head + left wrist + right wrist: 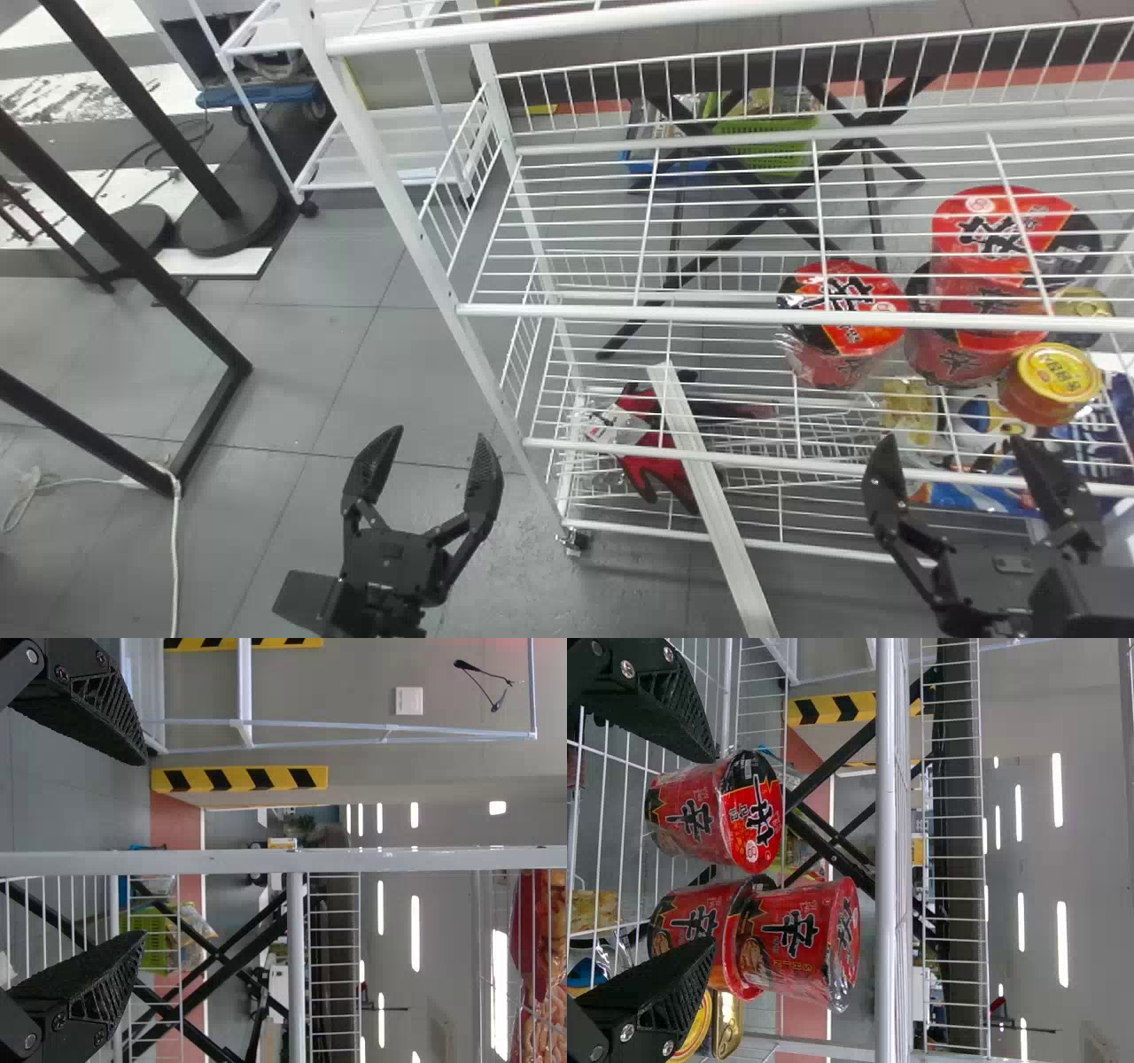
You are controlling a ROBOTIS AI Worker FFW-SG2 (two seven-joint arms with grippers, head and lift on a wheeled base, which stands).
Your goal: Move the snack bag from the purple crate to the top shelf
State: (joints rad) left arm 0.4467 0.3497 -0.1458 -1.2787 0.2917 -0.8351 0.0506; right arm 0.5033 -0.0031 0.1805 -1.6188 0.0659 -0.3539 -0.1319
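- Grey tiled floor (292, 354) lies beneath a white wire shelving rack (391, 177), with one green plastic basket (766, 146) beyond it.
- Two black two-fingered grippers: the left tool (434, 434) and the right tool (959, 443), both with fingers spread wide apart.
- One glossy red snack bag with orange-brown pieces (541, 983) shows at least in part, higher than the left tool and well apart from it, behind white wire bars; which shelf bears it cannot be told.
- Three red-and-black noodle cups beyond the right tool: one single cup (842, 328) and a stack of two (983, 239).
- One round yellow-lidded tub (1054, 381) and one gold tin (1085, 303), also beyond the right tool.
- At least two packets, one yellow (908, 408) and one blue (983, 496), under wire near the right tool.
- Between both tools, one long white strip (709, 496) slants beside red-and-grey gloves (656, 470).
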